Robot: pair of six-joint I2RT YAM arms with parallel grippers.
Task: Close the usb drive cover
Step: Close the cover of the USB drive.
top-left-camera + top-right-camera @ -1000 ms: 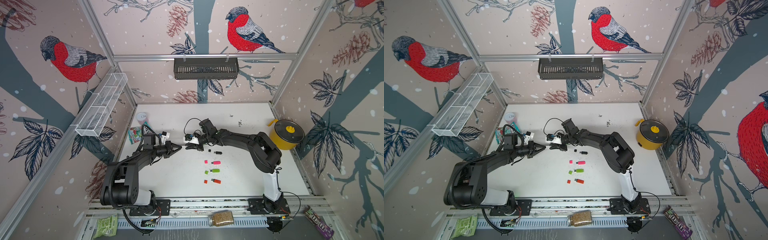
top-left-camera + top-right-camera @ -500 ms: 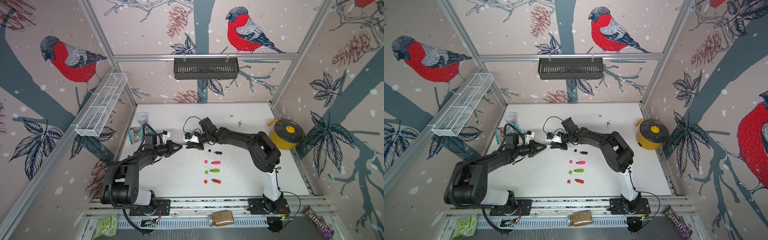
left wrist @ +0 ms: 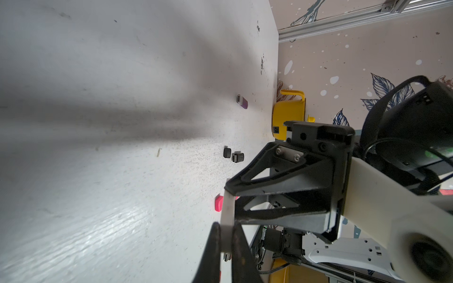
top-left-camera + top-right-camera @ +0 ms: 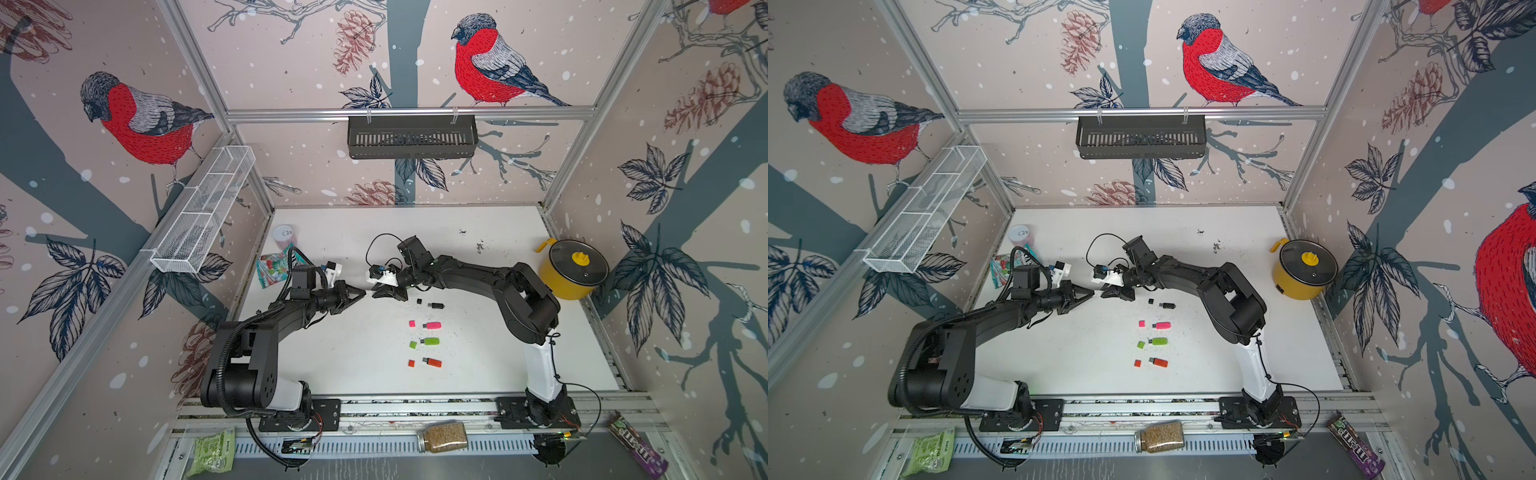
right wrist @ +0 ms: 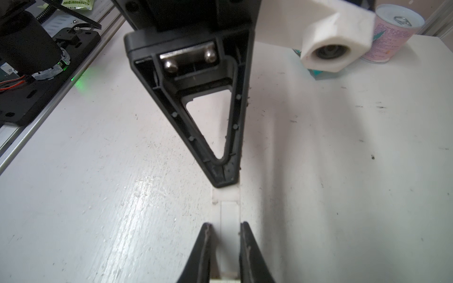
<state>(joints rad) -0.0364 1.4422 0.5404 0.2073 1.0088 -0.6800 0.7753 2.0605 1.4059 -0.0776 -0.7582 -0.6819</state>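
- Right wrist view shows the white plastic usb drive (image 5: 229,210) as one thin straight bar. The right pincer (image 5: 226,226) is pinching one end of it between its two black fingers.
- The left pincer (image 5: 224,181) comes from the opposite side, tip facing tip. Its fingers are pressed on the other, slightly wider end of the bar, which is probably the cover.
- Left wrist view agrees: the left pincer (image 3: 226,227) is clamped on the white bar, and the tip of the right pincer (image 3: 229,192) holds the same bar just beyond.
- The long axis of the drive lies along the line from one pincer to the other. So I judge that the closing push must go straight along this line, because a sideways tilt could jam the cover.
- A fine seam crosses the bar between the two tips. Whether the cover is fully seated I cannot tell.
- In both top views the tips meet over the white table (image 4: 353,365), on the left arm's side, apart from the row of small coloured usb drives (image 4: 430,341).
- Both arms are equally near, as each already has one end. Whether the drive touches the table I cannot tell.
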